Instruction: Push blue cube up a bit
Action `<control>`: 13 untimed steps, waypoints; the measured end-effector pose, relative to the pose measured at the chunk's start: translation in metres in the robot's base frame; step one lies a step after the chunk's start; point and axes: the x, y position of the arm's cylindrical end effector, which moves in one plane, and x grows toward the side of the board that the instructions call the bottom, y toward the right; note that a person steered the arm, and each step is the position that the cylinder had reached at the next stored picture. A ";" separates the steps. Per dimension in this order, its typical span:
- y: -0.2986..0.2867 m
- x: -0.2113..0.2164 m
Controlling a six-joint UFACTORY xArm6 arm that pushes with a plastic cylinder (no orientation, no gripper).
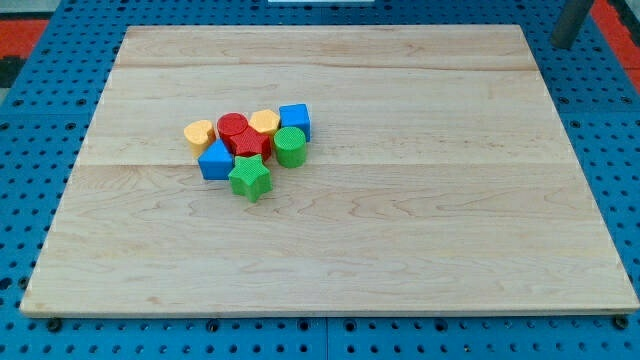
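Note:
The blue cube sits at the right end of a tight cluster of blocks left of the board's middle. It touches a yellow block on its left and a green cylinder just below it. A dark rod shows at the view's top right corner, and my tip is beyond the board's top right corner, far from every block.
The cluster also holds a red cylinder, a second red block, a yellow heart, a second blue block and a green star. The wooden board lies on a blue pegboard surface.

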 end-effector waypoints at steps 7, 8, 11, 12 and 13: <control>-0.131 0.099; -0.223 0.134; -0.329 0.181; -0.383 0.181; -0.409 0.181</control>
